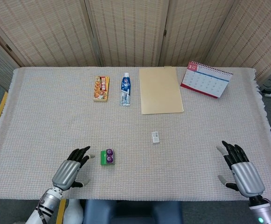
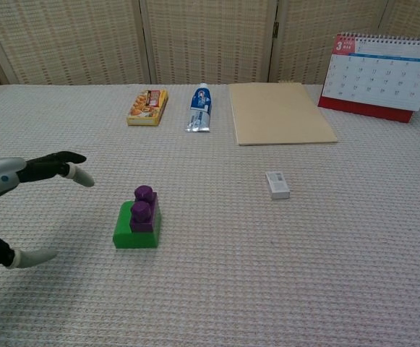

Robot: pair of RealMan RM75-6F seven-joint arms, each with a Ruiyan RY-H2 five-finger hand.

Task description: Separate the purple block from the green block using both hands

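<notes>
The purple block (image 1: pixel 109 156) is sitting plugged on top of the green block (image 1: pixel 104 158), near the front edge of the surface (image 1: pixel 42 116), which is wearing a pale, waffle-textured woven cloth. In the chest view the purple piece (image 2: pixel 143 207) is showing as a narrow brick with two rounded studs, glossy plastic, riding along the right side of the broader, flat-topped green base (image 2: pixel 133 232).

The left hand (image 1: pixel 71 169) is hovering just to the left of the pair, not touching it; its silver metallic back is giving way to black fingers (image 1: pixel 81 153) that are spreading apart, with pale tips, and holding nothing. In the chest view the same hand (image 2: pixel 7 199) is reaching in from the left edge, thumb hanging low and fingers (image 2: pixel 58 164) stretching toward the blocks.

The right hand (image 1: pixel 239 170) is hovering well apart near the front right corner, fingers fanning wide and gripping nothing.

Farther back, a flat snack packet (image 1: pixel 101 88) printed in orange is lying beside a blue-and-white toothpaste tube (image 1: pixel 125 88). Next to them a smooth tan folder (image 1: pixel 160 90) is lying flat, and a spiral-bound desk calendar (image 1: pixel 205 79) with a red base is standing tent-like. A small white rectangular eraser (image 1: pixel 155 137) is lying mid-surface.
</notes>
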